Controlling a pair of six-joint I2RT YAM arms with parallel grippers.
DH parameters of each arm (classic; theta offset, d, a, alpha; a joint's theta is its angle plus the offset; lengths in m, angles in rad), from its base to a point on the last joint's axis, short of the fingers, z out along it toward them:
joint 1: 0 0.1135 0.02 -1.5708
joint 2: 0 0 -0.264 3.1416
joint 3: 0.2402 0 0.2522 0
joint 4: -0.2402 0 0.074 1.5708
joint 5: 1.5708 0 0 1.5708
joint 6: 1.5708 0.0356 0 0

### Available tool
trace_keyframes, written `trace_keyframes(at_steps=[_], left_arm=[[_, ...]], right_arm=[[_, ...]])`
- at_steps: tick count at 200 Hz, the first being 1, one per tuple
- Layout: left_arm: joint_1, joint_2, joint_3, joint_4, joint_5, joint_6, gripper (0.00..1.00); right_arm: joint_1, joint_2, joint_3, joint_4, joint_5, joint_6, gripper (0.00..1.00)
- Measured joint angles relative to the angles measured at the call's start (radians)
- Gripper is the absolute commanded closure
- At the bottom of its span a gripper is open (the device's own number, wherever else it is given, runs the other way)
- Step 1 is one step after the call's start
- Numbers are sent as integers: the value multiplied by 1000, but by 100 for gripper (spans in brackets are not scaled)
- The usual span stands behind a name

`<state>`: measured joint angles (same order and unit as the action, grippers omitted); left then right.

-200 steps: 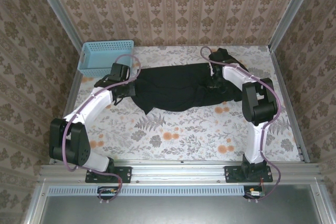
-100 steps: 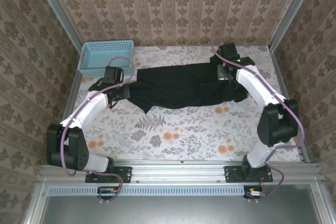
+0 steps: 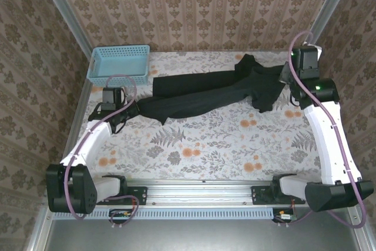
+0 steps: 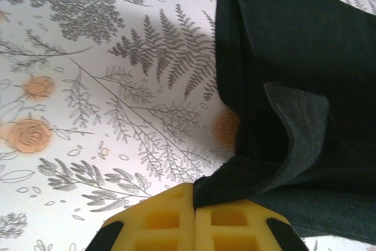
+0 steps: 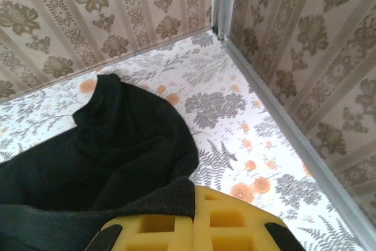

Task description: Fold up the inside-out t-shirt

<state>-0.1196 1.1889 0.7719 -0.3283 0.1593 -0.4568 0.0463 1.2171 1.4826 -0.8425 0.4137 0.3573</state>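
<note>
You've one t-shirt (image 3: 200, 93) stretched across the worktop (image 3: 205, 145), with your left gripper (image 4: 194, 204) and right gripper (image 5: 194, 204) each clamped tight on its fabric; one basket (image 3: 117, 63) sits far-left

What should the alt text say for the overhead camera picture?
A black t-shirt is stretched across a floral table, pinched at each end by the left fingers and right fingers of two white robot arms. A blue basket sits at the far left corner.
</note>
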Motion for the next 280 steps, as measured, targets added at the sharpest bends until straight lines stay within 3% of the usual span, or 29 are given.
trace_keyframes(at_steps=[40,87,113,149,166,192,243,260,280], left_arm=[[2,7,-8,16,26,-7,100],[2,21,-8,19,24,-14,100],[2,68,2,14,24,-14,100],[2,141,56,-11,9,-14,100],[2,141,56,-27,-3,-14,100],[0,117,40,-37,-10,-15,100],[-5,57,-35,-38,12,-21,100],[-5,53,-16,-45,28,-21,100],[-6,51,96,-71,64,-21,100]], right_arm=[[-8,1,-199,35,-160,56,100],[-14,12,-430,53,-197,122,97],[-24,113,-391,58,-204,126,97],[-31,394,-166,76,-204,125,100],[-31,449,-127,97,-206,125,100],[-29,396,-180,109,-212,125,100],[-30,69,-407,107,-212,122,100],[-41,37,-393,97,-213,117,100],[-49,43,-256,47,-217,110,100]])
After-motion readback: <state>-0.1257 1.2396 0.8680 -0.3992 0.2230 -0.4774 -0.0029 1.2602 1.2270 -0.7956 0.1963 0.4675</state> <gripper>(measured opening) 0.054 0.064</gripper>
